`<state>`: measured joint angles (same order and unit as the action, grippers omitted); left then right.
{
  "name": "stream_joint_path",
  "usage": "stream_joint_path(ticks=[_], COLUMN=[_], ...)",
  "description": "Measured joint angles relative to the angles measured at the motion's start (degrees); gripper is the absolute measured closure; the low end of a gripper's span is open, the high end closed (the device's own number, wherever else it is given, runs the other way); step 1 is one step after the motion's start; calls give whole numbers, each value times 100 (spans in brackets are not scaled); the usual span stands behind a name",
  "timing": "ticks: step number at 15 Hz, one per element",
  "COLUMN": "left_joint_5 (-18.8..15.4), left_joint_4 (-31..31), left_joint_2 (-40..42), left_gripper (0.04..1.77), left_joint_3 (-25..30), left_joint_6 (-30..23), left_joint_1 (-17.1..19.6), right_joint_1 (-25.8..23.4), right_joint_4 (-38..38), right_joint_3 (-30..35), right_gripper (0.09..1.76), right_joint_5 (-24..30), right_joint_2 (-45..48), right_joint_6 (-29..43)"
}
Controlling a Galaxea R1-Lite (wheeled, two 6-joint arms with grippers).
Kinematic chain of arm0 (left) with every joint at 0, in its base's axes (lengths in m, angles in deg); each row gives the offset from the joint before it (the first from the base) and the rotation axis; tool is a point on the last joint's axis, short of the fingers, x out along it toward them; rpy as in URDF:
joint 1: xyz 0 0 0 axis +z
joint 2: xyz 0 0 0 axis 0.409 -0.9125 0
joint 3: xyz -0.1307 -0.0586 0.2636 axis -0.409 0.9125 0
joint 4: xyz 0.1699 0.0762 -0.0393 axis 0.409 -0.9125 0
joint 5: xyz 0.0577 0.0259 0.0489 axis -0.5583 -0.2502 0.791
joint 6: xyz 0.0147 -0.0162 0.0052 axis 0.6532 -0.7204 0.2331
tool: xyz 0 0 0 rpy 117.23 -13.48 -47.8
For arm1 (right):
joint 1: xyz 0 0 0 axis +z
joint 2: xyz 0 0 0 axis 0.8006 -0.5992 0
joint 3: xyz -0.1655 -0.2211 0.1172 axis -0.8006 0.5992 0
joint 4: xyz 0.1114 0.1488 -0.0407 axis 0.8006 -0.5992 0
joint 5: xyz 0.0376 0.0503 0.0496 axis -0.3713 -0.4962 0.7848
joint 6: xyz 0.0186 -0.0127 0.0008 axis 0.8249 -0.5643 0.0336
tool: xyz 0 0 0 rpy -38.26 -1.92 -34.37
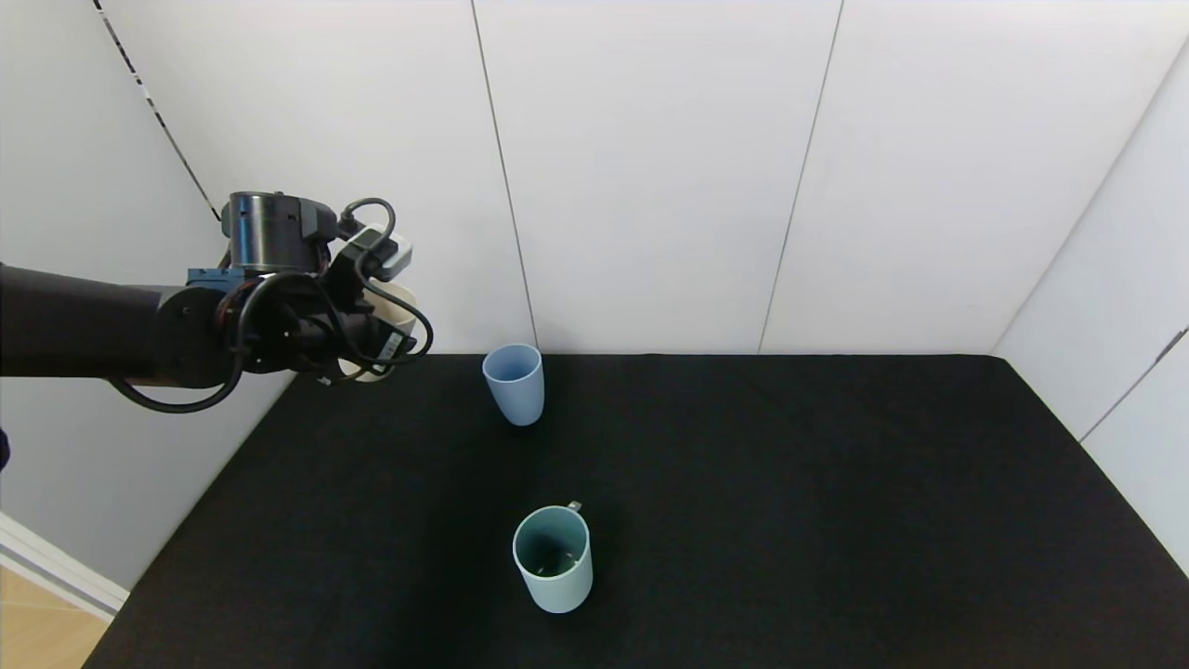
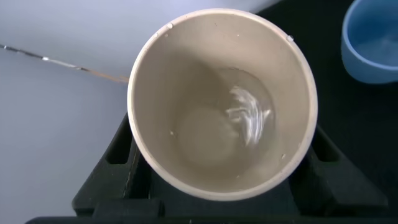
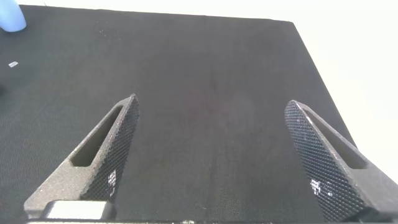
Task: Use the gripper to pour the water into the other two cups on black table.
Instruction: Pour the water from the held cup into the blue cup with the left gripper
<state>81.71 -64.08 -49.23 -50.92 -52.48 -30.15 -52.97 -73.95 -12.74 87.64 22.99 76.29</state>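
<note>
My left hand [image 1: 372, 348] clamps the beige cup [image 2: 222, 102], water [image 2: 249, 115] inside, high over the bench's [image 1: 743, 483] left edge, well apart from the tumbler [image 1: 514, 383] and mug [image 1: 554, 557]. Tipping early would spill.

We see only slivers of the beige cup [image 1: 401, 311] in the head view, the rest hidden behind the left gripper's [image 1: 358, 358] wrist and cables; in the left wrist view its outer wall and part of the fingers clamped on it are covered by the cup itself. There the pale blue tumbler [image 2: 373, 37] is cut off by the picture's edge. The right gripper [image 3: 214, 155] is outside the head view, its finger bases cut off in its own wrist view.
</note>
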Motion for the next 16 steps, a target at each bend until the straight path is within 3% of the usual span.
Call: stream_joint_path(ticks=[11,16], left_joint_5=[67,364], left_joint_4=[2,-80], left_joint_2=[-500,-769], left_gripper=[59,59], left_joint_3=[-260,-590], left_joint_6=[894,1191], left_joint_1=[-477,-666], right_joint_1=[2,2], right_joint_4=[-2,-2], right_joint_3=[0,0], right_gripper=[14,14], right_joint_5=[0,0], right_joint_2=[0,0], right_joint_6=[-2,0])
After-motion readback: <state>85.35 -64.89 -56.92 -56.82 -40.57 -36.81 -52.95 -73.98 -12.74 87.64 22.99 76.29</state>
